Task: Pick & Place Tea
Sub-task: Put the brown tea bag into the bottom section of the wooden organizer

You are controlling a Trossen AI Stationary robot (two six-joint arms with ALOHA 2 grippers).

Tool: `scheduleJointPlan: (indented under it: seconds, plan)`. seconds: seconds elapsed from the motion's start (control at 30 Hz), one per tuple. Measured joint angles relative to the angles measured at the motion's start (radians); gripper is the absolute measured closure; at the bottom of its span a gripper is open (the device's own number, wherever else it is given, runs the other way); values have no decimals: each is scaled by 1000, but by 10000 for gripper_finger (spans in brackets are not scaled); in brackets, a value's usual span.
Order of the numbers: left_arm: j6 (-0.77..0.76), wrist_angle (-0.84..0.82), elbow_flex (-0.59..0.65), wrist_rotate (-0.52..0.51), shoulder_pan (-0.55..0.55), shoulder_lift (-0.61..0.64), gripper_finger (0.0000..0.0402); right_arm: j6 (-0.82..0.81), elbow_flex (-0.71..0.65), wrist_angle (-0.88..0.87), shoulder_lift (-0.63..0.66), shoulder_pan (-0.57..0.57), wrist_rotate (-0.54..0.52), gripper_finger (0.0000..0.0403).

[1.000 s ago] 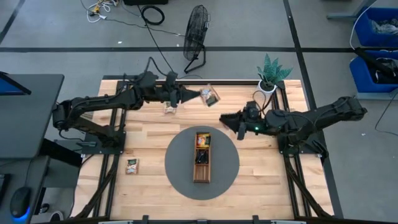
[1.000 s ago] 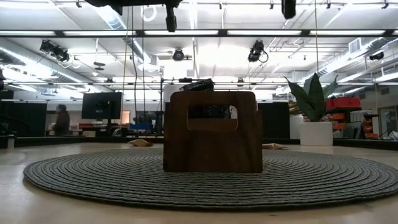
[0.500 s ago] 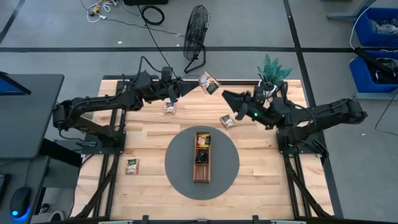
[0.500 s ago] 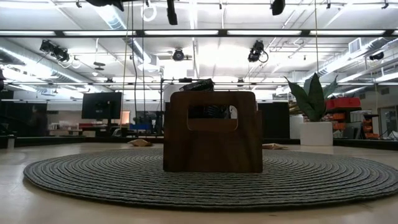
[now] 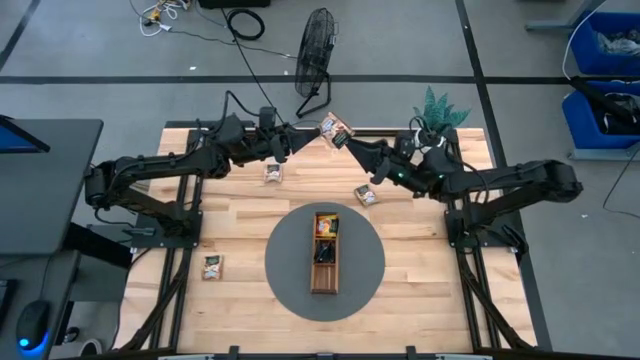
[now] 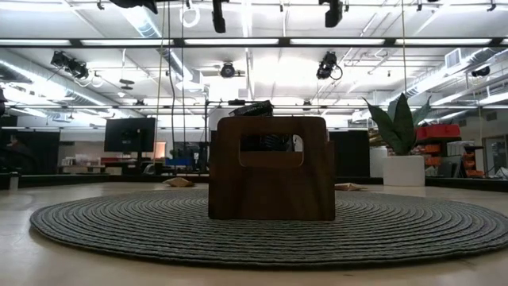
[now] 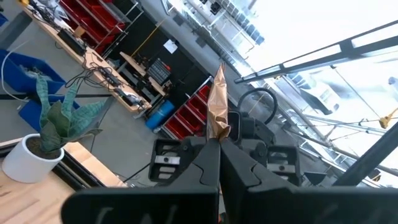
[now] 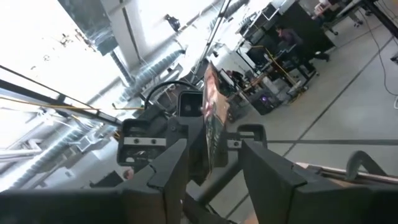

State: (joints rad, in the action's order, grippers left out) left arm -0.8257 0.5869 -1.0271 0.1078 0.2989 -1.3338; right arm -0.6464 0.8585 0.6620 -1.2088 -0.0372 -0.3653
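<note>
My left gripper is raised over the table's back edge, shut on a tan tea sachet. The left wrist view shows that sachet standing edge-on, pinched at its lower end between the shut fingers. My right gripper faces it from the right, open. In the right wrist view the sachet stands between the spread fingertips, untouched. More tea lies on the table: one sachet, another, a third. Sachets sit in the wooden tray.
The tray stands on a round grey mat at the table's middle; the low view shows its end wall. A potted plant stands at the back right corner. A floor fan is beyond the back edge.
The right gripper rose slightly and moved toward the back edge to the held sachet. The left gripper lifted the sachet slightly toward the back edge.
</note>
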Motion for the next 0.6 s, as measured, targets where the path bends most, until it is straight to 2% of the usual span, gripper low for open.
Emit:
scheduleJointPlan:
  seconds: [0.33, 0.6]
  plan:
    - [0, -4, 0, 0, 0, -8, 401, 0, 1, 105, -45, -23, 42, 249]
    - [1, -4, 0, 0, 0, -9, 401, 30, 99, -63, -50, -60, 105, 286]
